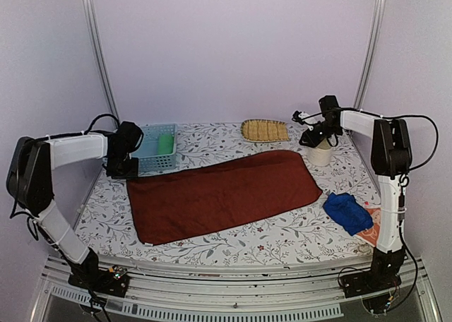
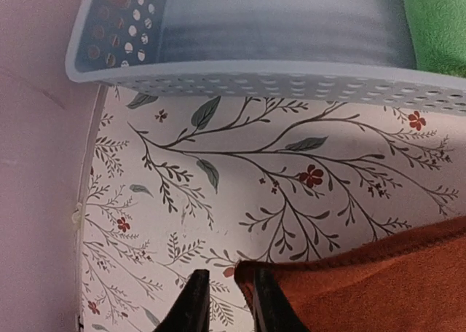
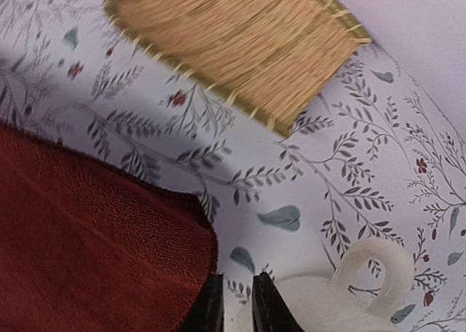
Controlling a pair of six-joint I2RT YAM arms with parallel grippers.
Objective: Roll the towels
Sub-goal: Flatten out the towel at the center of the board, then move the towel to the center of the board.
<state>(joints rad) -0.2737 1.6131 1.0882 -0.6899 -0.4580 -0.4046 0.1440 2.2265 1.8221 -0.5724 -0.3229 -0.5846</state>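
Note:
A dark reddish-brown towel (image 1: 226, 191) lies spread flat across the middle of the table. My left gripper (image 1: 121, 170) is low at its far left corner. In the left wrist view the gripper (image 2: 227, 288) is slightly open and empty, with one finger (image 2: 273, 306) over the towel corner (image 2: 364, 288). My right gripper (image 1: 308, 140) hovers by the far right corner. In the right wrist view it (image 3: 237, 292) is narrowly open and empty beside the towel edge (image 3: 95, 252). A crumpled royal blue towel (image 1: 347, 210) lies on an orange one (image 1: 371, 231) at the front right. A bright green towel (image 1: 165, 142) sits in the basket (image 2: 437, 19).
The pale blue perforated basket (image 1: 150, 163) stands at the back left, just beyond my left gripper (image 2: 255, 81). The yellow straw tray (image 1: 265, 130) lies at the back centre (image 3: 233, 41). A cream mug (image 1: 321, 154) stands under my right gripper (image 3: 342, 303).

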